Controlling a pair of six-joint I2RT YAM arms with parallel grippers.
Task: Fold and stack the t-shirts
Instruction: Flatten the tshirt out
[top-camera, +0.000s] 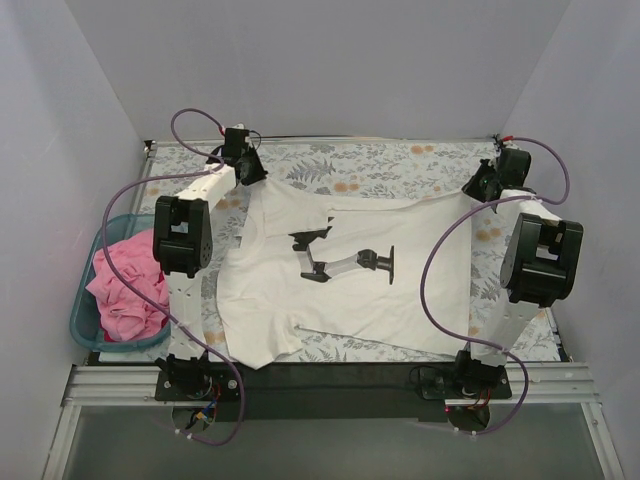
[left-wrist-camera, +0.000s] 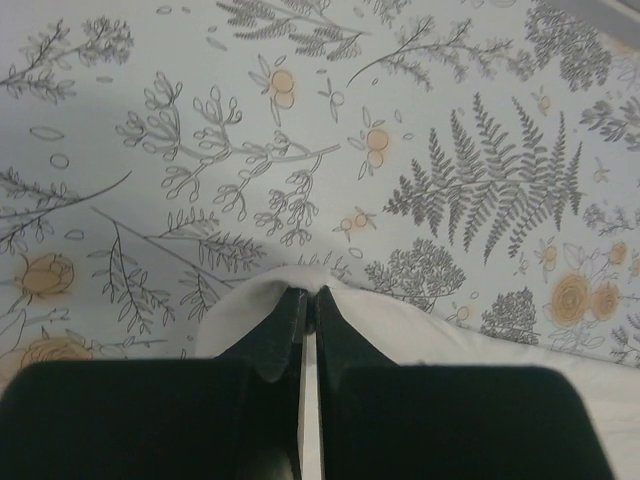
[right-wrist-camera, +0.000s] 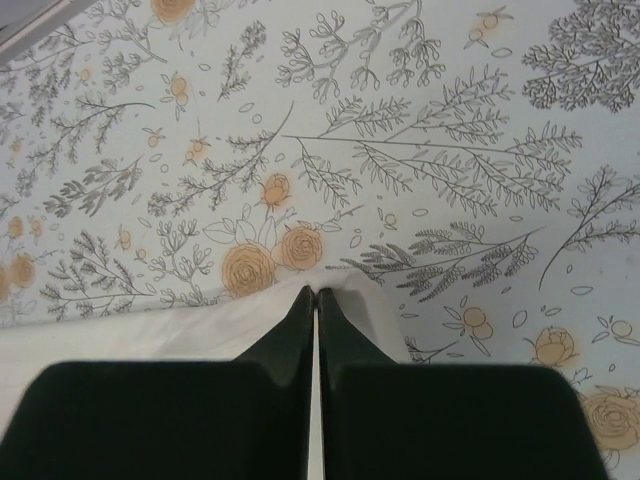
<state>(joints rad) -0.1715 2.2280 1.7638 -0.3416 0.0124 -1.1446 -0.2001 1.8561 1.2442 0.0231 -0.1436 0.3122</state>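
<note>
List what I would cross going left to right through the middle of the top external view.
teal basket → pink t-shirt heaped in it → left arm → white t-shirt spread on the table → right arm

I look down on a tablecloth (top-camera: 400, 160) printed with grey ferns and orange flowers, showing around the white t-shirt spread on it. At the left edge sits a teal basket (top-camera: 80, 325). Plain grey walls (top-camera: 320, 60) rise behind; metal rails (top-camera: 110, 385) cross the bottom.
</note>
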